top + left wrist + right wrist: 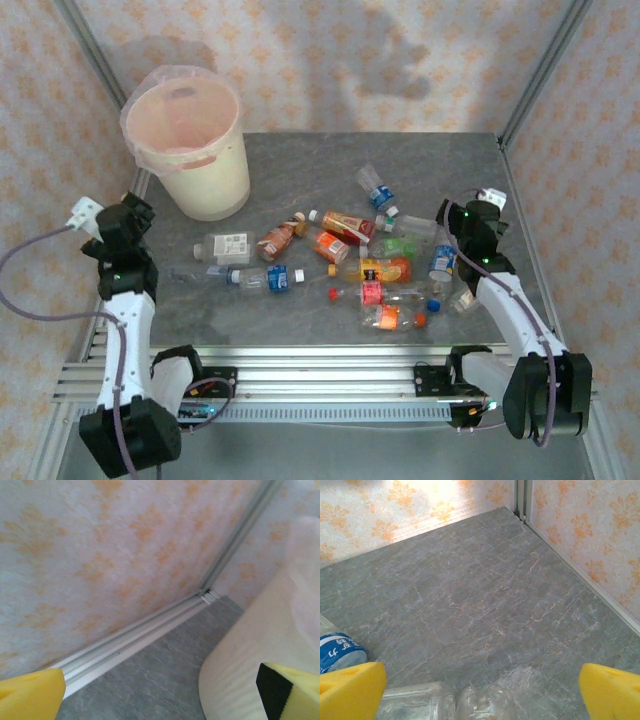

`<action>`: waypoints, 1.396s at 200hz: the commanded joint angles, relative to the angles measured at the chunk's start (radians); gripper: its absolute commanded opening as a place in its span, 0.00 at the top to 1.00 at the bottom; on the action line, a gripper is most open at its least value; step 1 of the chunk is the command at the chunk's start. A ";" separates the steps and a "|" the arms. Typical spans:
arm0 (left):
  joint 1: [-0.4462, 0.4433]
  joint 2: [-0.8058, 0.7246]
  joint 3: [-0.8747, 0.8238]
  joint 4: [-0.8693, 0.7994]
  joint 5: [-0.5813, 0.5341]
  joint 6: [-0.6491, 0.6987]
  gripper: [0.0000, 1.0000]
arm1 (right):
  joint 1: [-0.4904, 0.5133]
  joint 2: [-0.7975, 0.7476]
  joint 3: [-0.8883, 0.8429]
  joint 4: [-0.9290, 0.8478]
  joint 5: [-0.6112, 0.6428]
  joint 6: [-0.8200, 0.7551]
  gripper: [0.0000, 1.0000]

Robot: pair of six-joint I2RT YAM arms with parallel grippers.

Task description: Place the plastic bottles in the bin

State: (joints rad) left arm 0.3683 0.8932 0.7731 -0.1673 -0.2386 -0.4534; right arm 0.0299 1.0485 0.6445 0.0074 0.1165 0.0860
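While left pincer (132, 218) and right pincer (463, 226) gape empty, the small clear plastic bottles (345, 226) all litter the grey desk (300, 160), cream-white round bin (215, 188) unfilled.

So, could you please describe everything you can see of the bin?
The bin is a tall round bucket that looks like cream-white plastic, with smooth walls that narrow slightly downward. A thin, translucent pink liner sits inside and folds loosely over the rim. The bin stands upright and open at the far left corner of the grey table, close to the wall. No bottle is visible inside. The bottles lie apart from it, to its right. I see nothing but the table touching it.
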 commanded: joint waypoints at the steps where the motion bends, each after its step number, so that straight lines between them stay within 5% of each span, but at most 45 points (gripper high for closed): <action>1: 0.073 0.087 0.107 -0.165 0.100 -0.068 0.00 | 0.001 -0.019 0.049 -0.094 0.024 0.022 0.01; 37: 0.155 0.271 0.263 -0.228 0.191 -0.122 0.00 | 0.001 -0.022 0.077 -0.143 0.022 0.037 0.01; 160: 0.167 0.873 0.789 -0.243 0.357 -0.155 0.00 | 0.002 0.004 0.156 -0.255 -0.042 0.054 0.01; 205: 0.124 1.045 0.940 -0.207 0.450 -0.129 0.12 | 0.002 0.059 0.199 -0.268 -0.072 0.065 0.01; 279: 0.033 1.301 1.260 -0.281 0.571 -0.020 0.17 | 0.008 0.130 0.254 -0.297 -0.118 0.088 0.01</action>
State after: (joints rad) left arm 0.4217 2.1490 1.9324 -0.4038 0.2440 -0.5472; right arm 0.0299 1.1736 0.8646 -0.2577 0.0120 0.1574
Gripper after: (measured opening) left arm 0.846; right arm 0.992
